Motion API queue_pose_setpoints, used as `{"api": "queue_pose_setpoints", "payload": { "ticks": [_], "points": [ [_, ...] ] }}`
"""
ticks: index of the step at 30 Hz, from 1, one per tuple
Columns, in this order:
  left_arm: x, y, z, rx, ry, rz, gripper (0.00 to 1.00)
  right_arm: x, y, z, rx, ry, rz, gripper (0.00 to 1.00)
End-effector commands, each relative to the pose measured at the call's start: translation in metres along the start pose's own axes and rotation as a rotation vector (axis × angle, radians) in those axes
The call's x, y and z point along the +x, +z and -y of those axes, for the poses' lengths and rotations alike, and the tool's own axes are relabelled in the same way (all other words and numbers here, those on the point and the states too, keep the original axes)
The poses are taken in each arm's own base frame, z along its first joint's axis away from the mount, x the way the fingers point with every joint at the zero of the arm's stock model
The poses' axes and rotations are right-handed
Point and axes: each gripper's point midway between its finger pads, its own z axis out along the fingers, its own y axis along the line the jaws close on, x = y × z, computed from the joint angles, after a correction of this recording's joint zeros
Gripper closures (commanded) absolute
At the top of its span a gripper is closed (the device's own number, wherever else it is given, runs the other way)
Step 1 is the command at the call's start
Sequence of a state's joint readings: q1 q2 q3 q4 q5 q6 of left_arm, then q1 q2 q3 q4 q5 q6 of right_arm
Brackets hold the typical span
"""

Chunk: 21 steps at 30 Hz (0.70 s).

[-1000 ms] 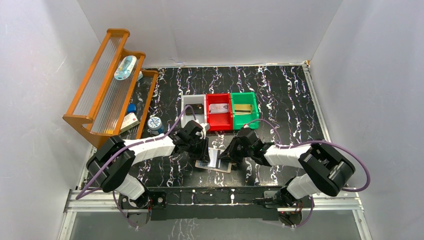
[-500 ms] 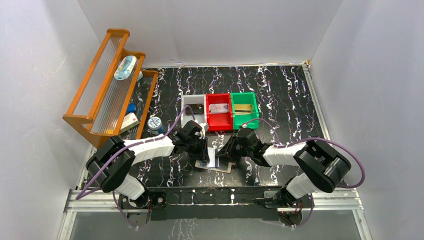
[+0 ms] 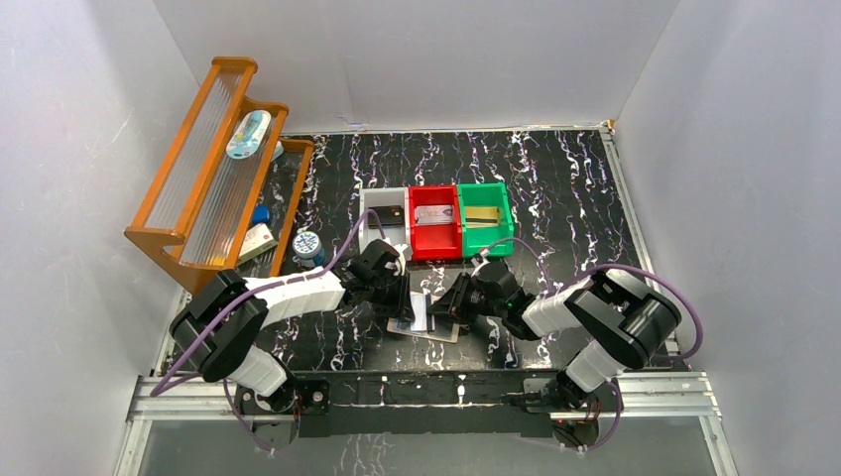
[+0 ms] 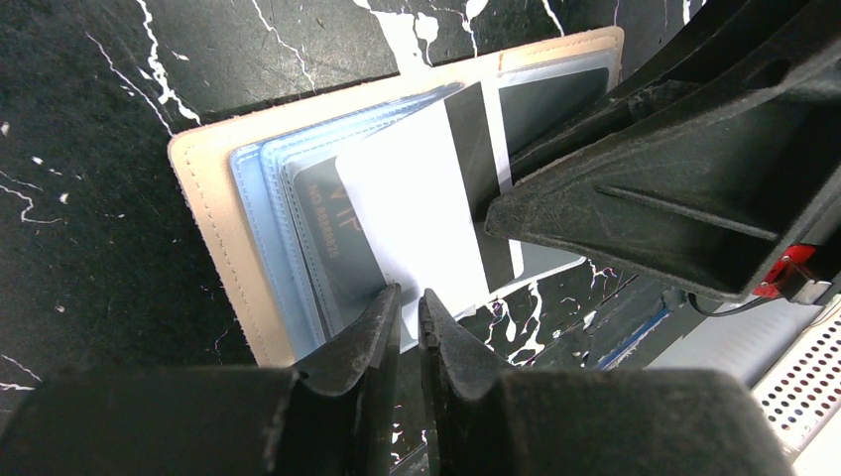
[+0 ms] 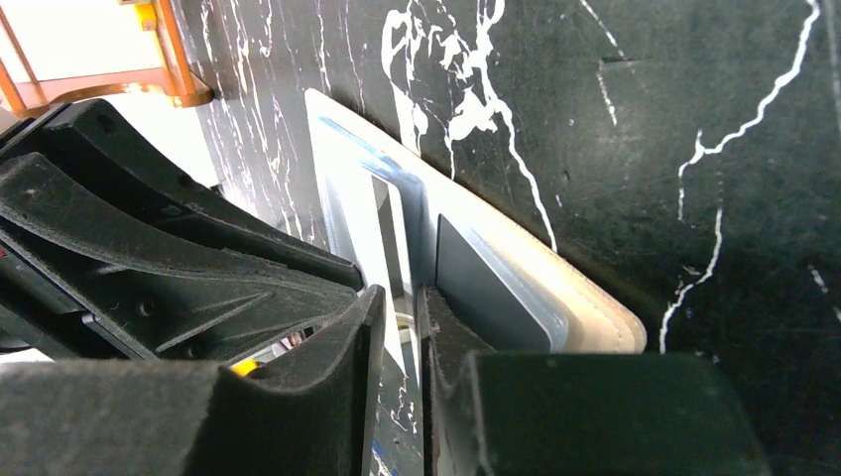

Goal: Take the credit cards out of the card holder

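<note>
The card holder (image 3: 441, 334) lies open on the black marbled table, tan rim (image 4: 213, 218) around pale blue pockets. A white card (image 4: 417, 198) with a black stripe sticks partly out of it, over a grey card (image 4: 332, 233). My left gripper (image 4: 409, 302) is shut, its tips at the holder's near edge by the white card's corner, also in the top view (image 3: 405, 307). My right gripper (image 5: 400, 297) is closing on the white card (image 5: 389, 238), with the holder (image 5: 595, 317) to its right. In the top view, it (image 3: 449, 314) is over the holder's right half.
A grey bin (image 3: 382, 226), a red bin (image 3: 436, 241) and a green bin (image 3: 486, 238) stand in a row just behind the holder, each with a card-like item inside. A wooden rack (image 3: 213, 169) with small items stands at the far left. A round tin (image 3: 307, 244) lies by it.
My right arm has swung in and its gripper has moved left over the holder, closer to my left gripper. The left gripper has barely moved.
</note>
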State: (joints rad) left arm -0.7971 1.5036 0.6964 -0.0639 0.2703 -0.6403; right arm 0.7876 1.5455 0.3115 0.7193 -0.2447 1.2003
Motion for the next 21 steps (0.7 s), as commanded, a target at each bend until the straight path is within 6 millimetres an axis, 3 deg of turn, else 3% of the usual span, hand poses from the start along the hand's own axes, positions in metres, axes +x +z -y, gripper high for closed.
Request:
{"api": "queue_pose_setpoints", "payload": {
  "ticks": [1, 10, 14, 15, 21],
  "points": [
    [0.041, 0.008, -0.046, -0.161, -0.024, -0.114, 0.87, 0.010, 0.002, -0.007, -0.049, -0.043, -0.039, 0.76],
    [0.036, 0.005, -0.046, -0.173, -0.019, -0.088, 0.87, 0.006, -0.003, -0.010, -0.039, -0.059, -0.015, 0.95],
    [0.023, -0.005, -0.046, -0.197, -0.019, -0.012, 0.85, -0.008, -0.016, 0.002, 0.083, -0.111, 0.060, 1.00],
    [0.020, -0.007, -0.045, -0.196, -0.018, -0.004, 0.85, -0.018, -0.018, -0.010, 0.083, -0.131, 0.096, 1.00],
    [0.014, -0.015, -0.040, -0.198, 0.001, 0.008, 0.85, -0.037, -0.034, -0.013, 0.162, -0.226, 0.150, 1.00]
  ]
}}
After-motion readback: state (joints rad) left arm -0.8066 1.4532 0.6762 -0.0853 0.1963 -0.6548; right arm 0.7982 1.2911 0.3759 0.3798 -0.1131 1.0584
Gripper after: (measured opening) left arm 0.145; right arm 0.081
